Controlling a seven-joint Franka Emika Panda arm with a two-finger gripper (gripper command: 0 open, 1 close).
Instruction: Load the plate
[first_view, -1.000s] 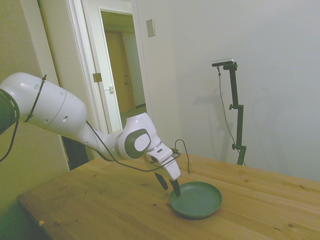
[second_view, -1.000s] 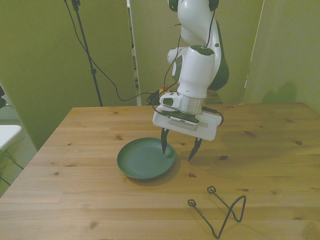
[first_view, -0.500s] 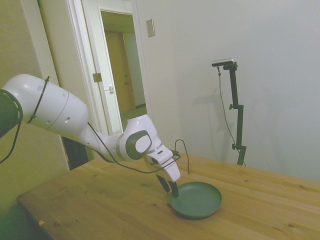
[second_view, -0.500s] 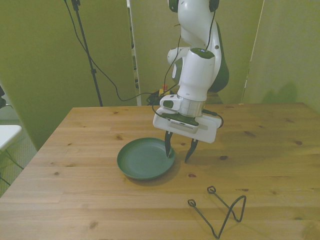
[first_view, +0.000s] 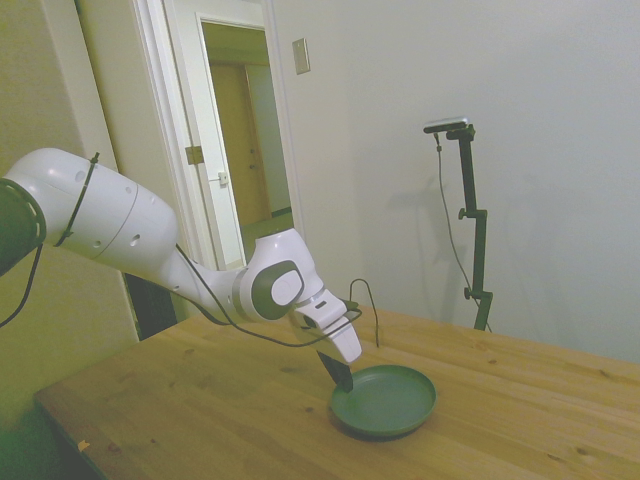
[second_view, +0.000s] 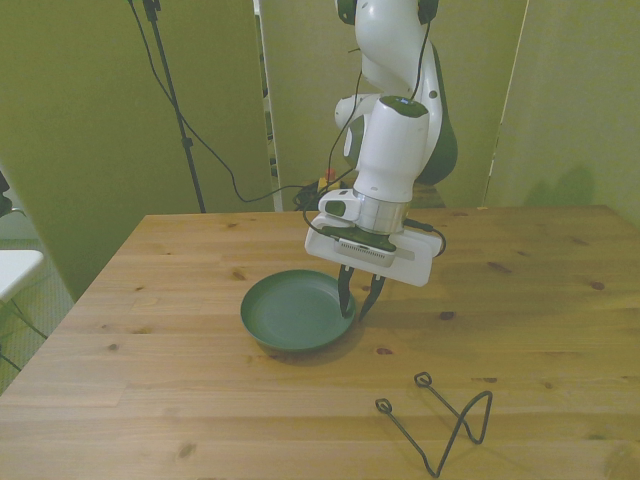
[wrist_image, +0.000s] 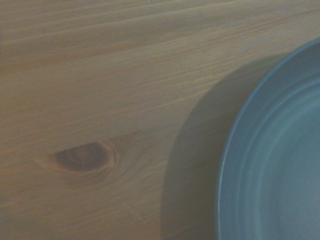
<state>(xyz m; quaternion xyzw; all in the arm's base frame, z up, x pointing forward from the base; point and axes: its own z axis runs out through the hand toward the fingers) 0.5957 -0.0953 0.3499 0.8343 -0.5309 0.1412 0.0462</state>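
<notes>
The round dark green plate (second_view: 290, 312) lies on the wooden table, near the middle in the front view. My gripper (second_view: 357, 303) comes down from above and is closing on the plate's rim, at the edge toward the front view's right. The plate still lies flat on the wood. In the side view the gripper (first_view: 342, 378) is closing at the left rim of the plate (first_view: 390, 402). The wrist view holds a blurred arc of the plate (wrist_image: 280, 165) and its shadow on the table.
A thin dark wire rack (second_view: 440, 420) lies on the table toward the camera and the front view's right, apart from the plate. Cables hang behind the table's far edge. A dark knot (wrist_image: 82, 156) marks the wood beside the plate.
The fingers, spread either side of the plate's rim a second ago, are closing but still apart. The plate has shifted slightly toward the front view's right, still flat on the table.
</notes>
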